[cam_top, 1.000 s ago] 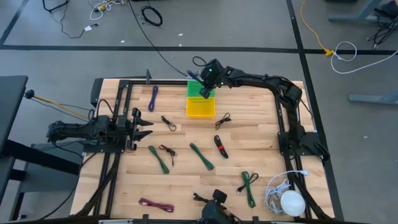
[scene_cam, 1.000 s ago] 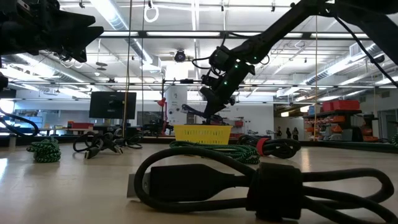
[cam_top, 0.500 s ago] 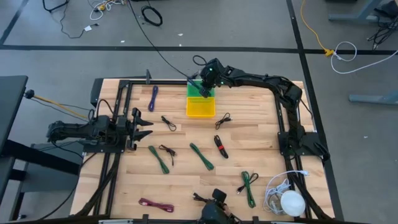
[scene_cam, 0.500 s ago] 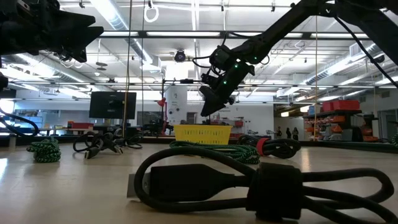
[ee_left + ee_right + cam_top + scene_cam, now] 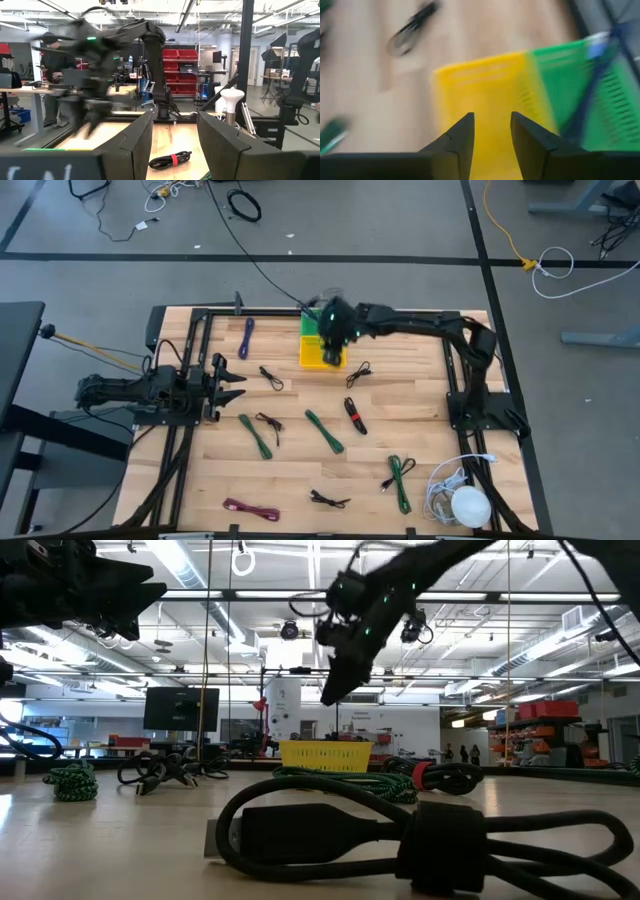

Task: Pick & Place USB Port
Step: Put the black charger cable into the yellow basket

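Wooden desk [image 5: 290, 470] holds many little cables. Right gripper [image 5: 334, 350] hangs over the yellow basket [image 5: 475, 90], fingers apart, holding nothing. Left gripper [image 5: 232, 385] waits open. The black cable [image 5: 357, 416] looks light and floppy; grab its banded middle.

A robotics lab or workshop in an open industrial hall: exposed ceiling beams with strip lights [image 5: 190, 565], a grey concrete floor [image 5: 330, 220] marked with dark tape lines, red storage bins [image 5: 186, 55] on shelving, a monitor [image 5: 181, 708], and a person [image 5: 51, 75] at a desk.
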Action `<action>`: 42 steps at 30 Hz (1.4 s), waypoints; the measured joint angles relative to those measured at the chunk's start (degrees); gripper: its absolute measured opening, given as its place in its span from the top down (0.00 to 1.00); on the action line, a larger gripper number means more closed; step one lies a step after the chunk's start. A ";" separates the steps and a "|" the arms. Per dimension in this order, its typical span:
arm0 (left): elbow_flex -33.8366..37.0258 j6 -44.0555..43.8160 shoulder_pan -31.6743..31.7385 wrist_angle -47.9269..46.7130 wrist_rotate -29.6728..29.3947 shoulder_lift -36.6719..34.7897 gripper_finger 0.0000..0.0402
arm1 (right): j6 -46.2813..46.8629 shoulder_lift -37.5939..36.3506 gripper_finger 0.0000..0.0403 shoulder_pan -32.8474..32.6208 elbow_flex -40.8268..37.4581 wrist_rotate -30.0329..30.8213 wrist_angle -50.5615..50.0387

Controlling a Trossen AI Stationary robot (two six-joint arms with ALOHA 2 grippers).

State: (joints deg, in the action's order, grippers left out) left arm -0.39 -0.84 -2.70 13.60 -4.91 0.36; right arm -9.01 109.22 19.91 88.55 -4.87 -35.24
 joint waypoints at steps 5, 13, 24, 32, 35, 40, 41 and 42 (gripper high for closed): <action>-0.02 -0.04 -0.02 -0.04 0.00 0.00 0.60 | 4.09 -0.95 0.71 -9.16 -1.36 3.24 -10.83; 0.01 -1.02 0.00 -0.13 0.22 0.00 0.60 | 5.73 -0.89 0.72 -15.81 -6.76 23.21 -14.14; 0.01 -1.51 0.00 -0.17 0.22 0.00 0.60 | 5.54 -0.91 0.71 -12.75 -13.82 24.77 -14.29; -0.01 -1.50 -0.01 -0.17 0.22 0.00 0.60 | 3.38 -0.91 0.59 -10.19 -19.46 21.53 -6.57; 0.01 -1.49 0.00 -0.17 0.22 0.00 0.60 | 2.04 -0.91 0.53 -9.67 -21.07 21.88 -2.92; -0.01 -1.46 -0.01 -0.17 0.22 0.00 0.60 | -0.01 -0.89 0.47 -8.79 -23.85 21.94 3.51; -0.01 -1.46 -0.02 -0.17 0.22 0.00 0.60 | -0.30 -0.96 0.46 -8.66 -24.27 21.94 4.14; 0.00 -1.46 -0.02 -0.17 0.22 0.00 0.60 | -0.44 -1.02 0.46 -8.52 -24.60 22.02 4.66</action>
State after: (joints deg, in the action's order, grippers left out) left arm -0.39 -2.31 -2.72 13.43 -4.69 0.36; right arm -9.45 108.20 11.40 63.96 17.16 -30.58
